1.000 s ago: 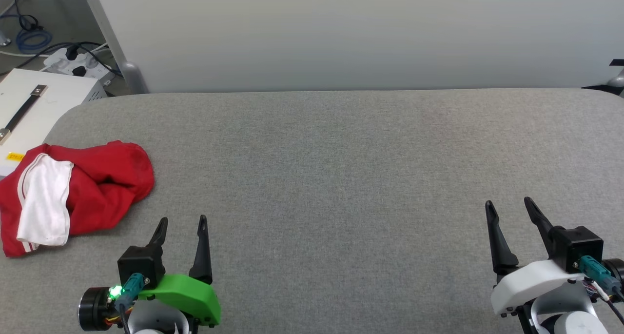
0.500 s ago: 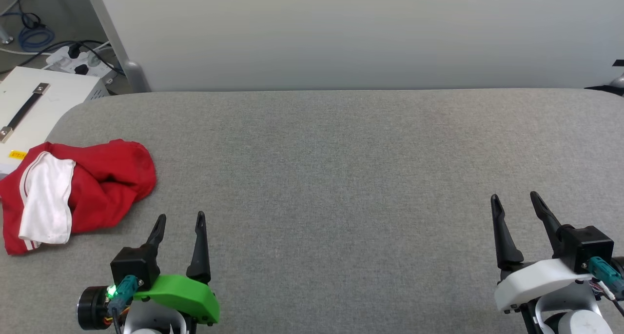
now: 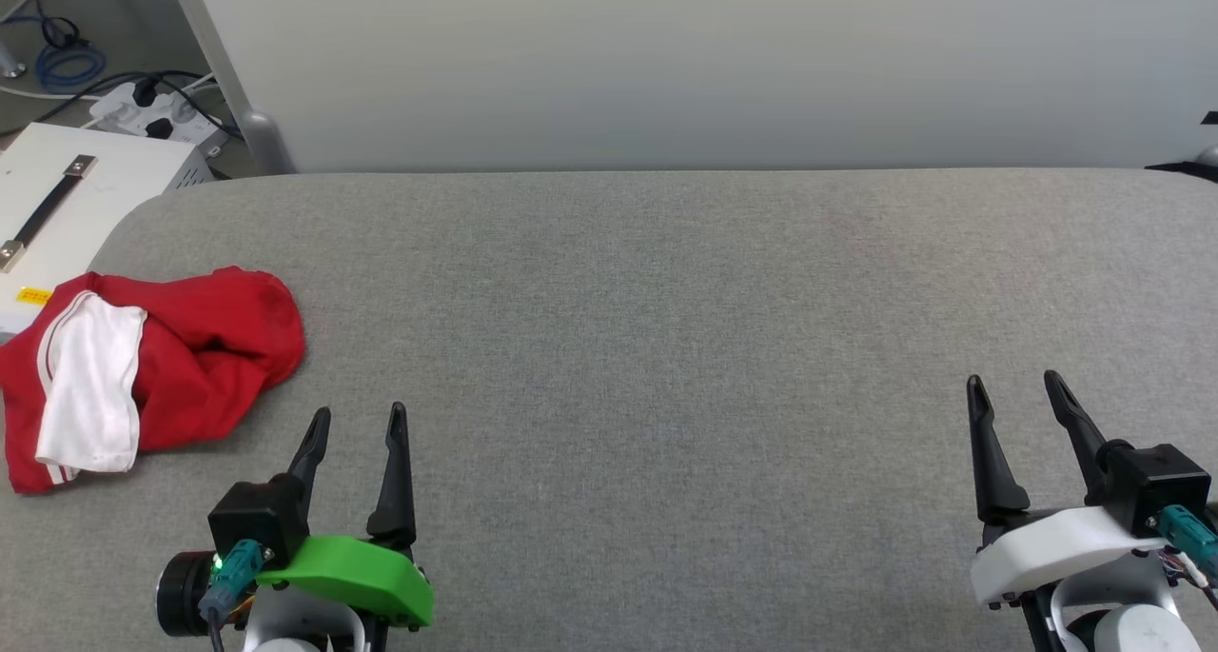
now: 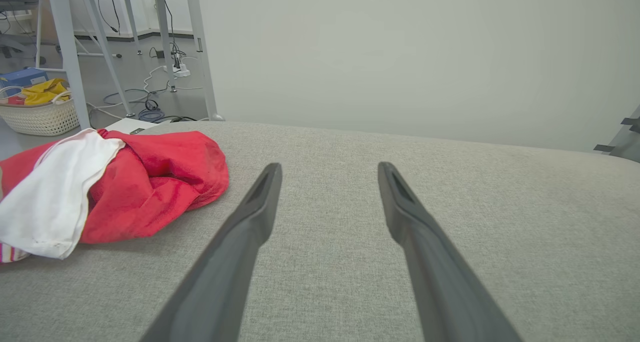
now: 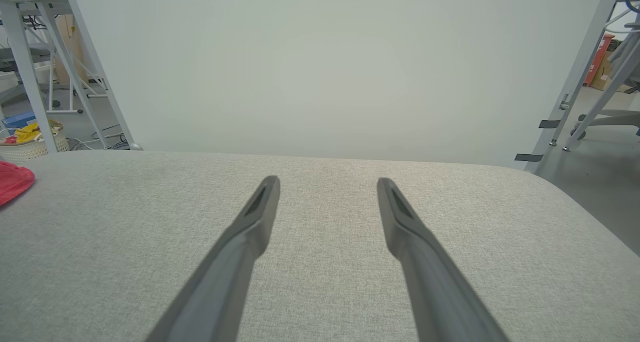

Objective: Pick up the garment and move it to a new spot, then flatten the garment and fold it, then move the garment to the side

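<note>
While both arms sit at the near side of the grey desk (image 3: 666, 328), the garment (image 3: 200, 347) lies crumpled at the desk's nine o'clock edge. It is a red heap with one white sleeve (image 3: 90, 395) draped across it, and a bit of red-and-white striped trim shows at its near end. No lettering shows from where I stand.

The left gripper (image 3: 360, 414), in its green shell, is at seven o'clock. Its fingers are spread wide with nothing between them, and they point toward twelve. The garment is at about ten o'clock from it, near but not touching.

The right gripper (image 3: 1013, 381), in its white shell, is at five o'clock, well apart from the garment. Its fingers are just as wide and empty over bare cloth. In the right wrist view a corner of red shows at nine o'clock.

A pale panel (image 3: 666, 62) stands behind the desk at twelve. Off the desk at ten o'clock there is a white box (image 3: 86, 205) with a black strap handle, and beyond it a power strip (image 3: 152, 114) among cables on the floor. The left wrist view also catches a woven basket (image 4: 40, 120) holding yellow cloth.
</note>
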`<state>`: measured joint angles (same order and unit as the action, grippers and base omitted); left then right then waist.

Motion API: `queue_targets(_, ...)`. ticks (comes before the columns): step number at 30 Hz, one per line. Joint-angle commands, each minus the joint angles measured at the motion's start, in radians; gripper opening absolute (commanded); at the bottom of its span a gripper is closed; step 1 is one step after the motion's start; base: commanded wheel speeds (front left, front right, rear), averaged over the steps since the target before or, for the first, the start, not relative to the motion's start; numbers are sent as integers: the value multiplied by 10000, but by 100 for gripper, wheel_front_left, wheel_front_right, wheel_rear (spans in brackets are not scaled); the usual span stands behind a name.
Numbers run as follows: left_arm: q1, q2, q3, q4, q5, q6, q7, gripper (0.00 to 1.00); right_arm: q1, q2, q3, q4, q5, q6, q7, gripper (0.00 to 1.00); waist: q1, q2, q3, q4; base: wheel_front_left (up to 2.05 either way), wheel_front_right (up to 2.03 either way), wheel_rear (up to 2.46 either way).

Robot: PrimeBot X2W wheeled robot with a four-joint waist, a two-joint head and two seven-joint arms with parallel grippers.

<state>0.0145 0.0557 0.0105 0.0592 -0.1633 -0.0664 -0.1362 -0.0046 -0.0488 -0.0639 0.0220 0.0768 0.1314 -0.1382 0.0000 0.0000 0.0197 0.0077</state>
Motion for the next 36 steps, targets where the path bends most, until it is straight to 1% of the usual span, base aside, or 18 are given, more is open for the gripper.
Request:
queue_targets(1,-219,-31,11,2,-138,-78,-133,100,-225,-9,-41,-6,74,-4,-129,100,0,0,14,1,0,0,0)
queue_targets(11,-244,-36,-106,428,-311,-190,-340,100,-288,-10,-52,446,21,-5,-333,100,0,0,72,0,0,0,0)
queue_targets(24,-439,-41,-57,657,-571,-320,-606,100,-446,-11,-63,598,42,-6,-595,100,0,0,214,160,0,0,0)
queue_targets(31,-521,-44,1,828,-715,-332,-753,100,-432,-12,159,731,-23,-6,-740,100,0,0,228,647,0,0,0)
queue_targets(36,-558,-47,9,913,-814,-337,-858,100,-431,-12,302,838,-22,-6,-844,100,0,0,223,1252,0,0,0)
